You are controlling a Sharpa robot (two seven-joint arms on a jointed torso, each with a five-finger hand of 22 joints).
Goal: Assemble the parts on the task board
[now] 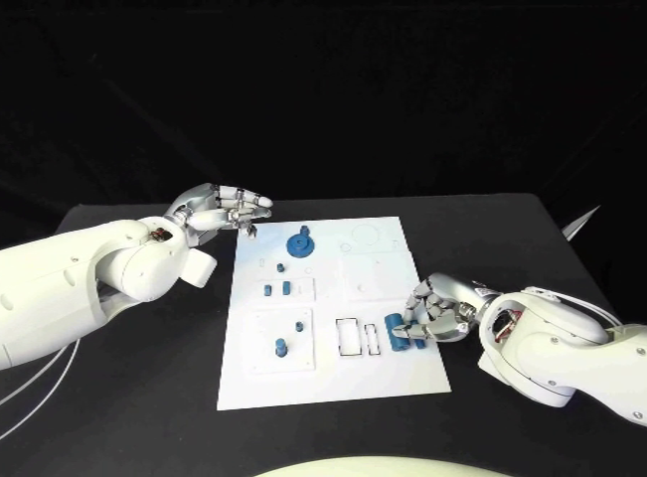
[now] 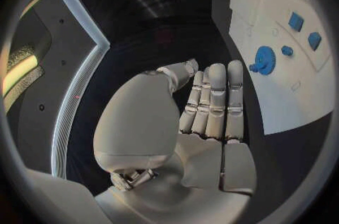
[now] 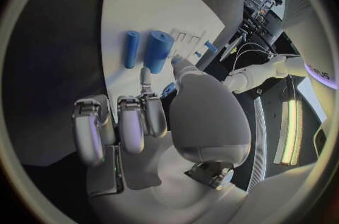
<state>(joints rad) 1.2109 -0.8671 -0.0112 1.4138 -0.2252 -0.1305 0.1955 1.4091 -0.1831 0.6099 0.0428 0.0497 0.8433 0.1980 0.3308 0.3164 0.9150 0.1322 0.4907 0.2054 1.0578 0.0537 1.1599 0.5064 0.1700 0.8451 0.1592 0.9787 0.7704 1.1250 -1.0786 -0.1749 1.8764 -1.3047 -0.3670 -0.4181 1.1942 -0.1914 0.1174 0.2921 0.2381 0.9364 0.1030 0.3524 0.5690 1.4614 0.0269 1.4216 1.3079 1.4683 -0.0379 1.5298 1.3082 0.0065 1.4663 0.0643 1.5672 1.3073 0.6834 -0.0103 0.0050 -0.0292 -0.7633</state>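
Note:
The white task board [image 1: 338,383] lies in the middle of the black table. On it are a blue gear [image 1: 302,243], several small blue parts [image 1: 267,290] and a blue peg [image 1: 281,347]. Two blue cylinders [image 1: 395,331] lie side by side at the board's right edge. My right hand [image 1: 445,310] is over them with its fingers curled. Its thumb and a finger hold nothing. My left hand [image 1: 223,209] hovers off the board's far left corner, fingers [image 2: 215,100] stretched out and holding nothing.
The board has outlined slots [image 1: 349,336] beside the cylinders and raised white squares [image 1: 374,276] further back. Black table [image 1: 151,378] surrounds the board. A grey pointed thing [image 1: 581,221] sticks up at the table's right edge.

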